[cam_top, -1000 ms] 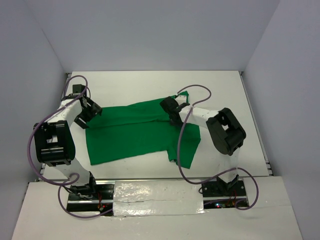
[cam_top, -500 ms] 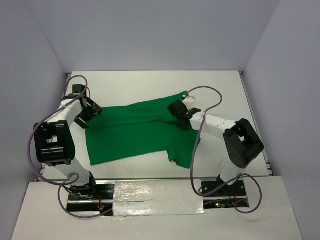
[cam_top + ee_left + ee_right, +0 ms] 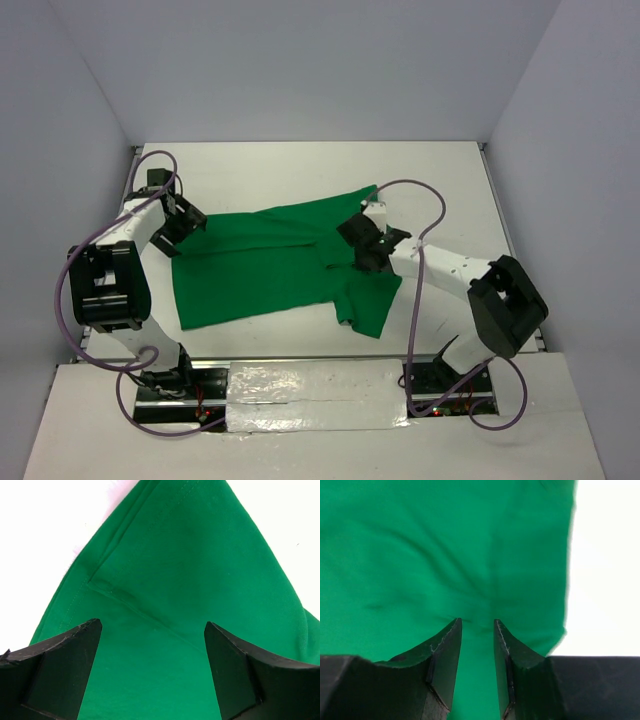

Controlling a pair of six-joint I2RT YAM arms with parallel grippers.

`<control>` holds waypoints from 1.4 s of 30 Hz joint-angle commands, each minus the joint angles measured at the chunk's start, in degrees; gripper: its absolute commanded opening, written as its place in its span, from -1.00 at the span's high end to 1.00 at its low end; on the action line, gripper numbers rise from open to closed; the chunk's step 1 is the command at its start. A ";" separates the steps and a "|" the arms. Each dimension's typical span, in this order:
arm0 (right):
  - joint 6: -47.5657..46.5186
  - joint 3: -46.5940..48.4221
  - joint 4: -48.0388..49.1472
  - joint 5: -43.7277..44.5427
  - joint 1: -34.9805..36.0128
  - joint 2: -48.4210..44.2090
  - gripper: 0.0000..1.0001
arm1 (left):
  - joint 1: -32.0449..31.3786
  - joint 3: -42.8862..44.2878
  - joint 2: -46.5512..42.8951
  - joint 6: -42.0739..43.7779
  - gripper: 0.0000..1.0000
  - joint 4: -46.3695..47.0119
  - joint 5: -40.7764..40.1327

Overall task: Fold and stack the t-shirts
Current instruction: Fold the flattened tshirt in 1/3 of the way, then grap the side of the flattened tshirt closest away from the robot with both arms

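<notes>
1 green t-shirt [image 3: 270,265] lies spread mid-table [image 3: 300,170], with a sleeve toward the near right. L gripper [image 3: 185,224] sits at the shirt's far-left corner, fingers spread wide over a hem seam, cloth flat btwn them. R gripper [image 3: 360,248] is moving over the shirt's right part, fingers slightly open, parted and empty.
</notes>
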 commanded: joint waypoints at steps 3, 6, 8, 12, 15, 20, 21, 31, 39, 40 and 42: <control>-2.21 10.92 1.26 -5.39 -0.10 -0.39 0.21 | -0.35 0.28 -0.98 0.69 -0.95 -0.64 -0.95; -1.33 13.38 2.23 -12.56 -4.83 1.19 0.28 | -0.35 0.54 -1.07 0.78 -0.95 -0.55 -0.60; -0.10 12.95 4.59 -17.41 -12.21 2.68 0.44 | -0.35 0.63 -0.89 0.96 -0.95 -0.55 0.19; 0.08 14.78 7.77 -26.75 -21.80 7.51 0.45 | -0.35 0.10 0.16 1.48 -0.95 -0.20 0.54; -2.46 21.44 4.35 -25.27 -24.09 14.54 0.22 | -0.26 0.01 2.26 1.22 -0.95 0.77 0.72; -6.33 31.64 0.13 -21.23 -25.85 25.96 -0.45 | -0.26 1.59 7.18 0.34 -0.95 1.47 1.51; -6.69 33.15 -0.57 -19.91 -25.86 27.46 -0.47 | -0.26 2.12 7.98 0.34 -0.95 1.30 1.33; -10.03 41.86 -5.41 -23.67 -25.86 37.31 -0.06 | -0.26 7.57 13.79 -0.71 -0.95 -0.28 2.30; -10.21 45.20 -8.13 -23.86 -25.06 38.98 0.40 | 0.70 10.21 15.46 -0.71 -0.95 -1.25 2.21; -9.77 45.81 -8.40 -23.16 -24.98 39.60 0.59 | 0.88 10.21 15.54 -0.71 -0.95 -1.16 2.30; -9.24 46.69 -8.67 -22.63 -25.06 40.04 0.95 | 1.06 10.47 16.07 -0.63 -0.94 -1.34 2.48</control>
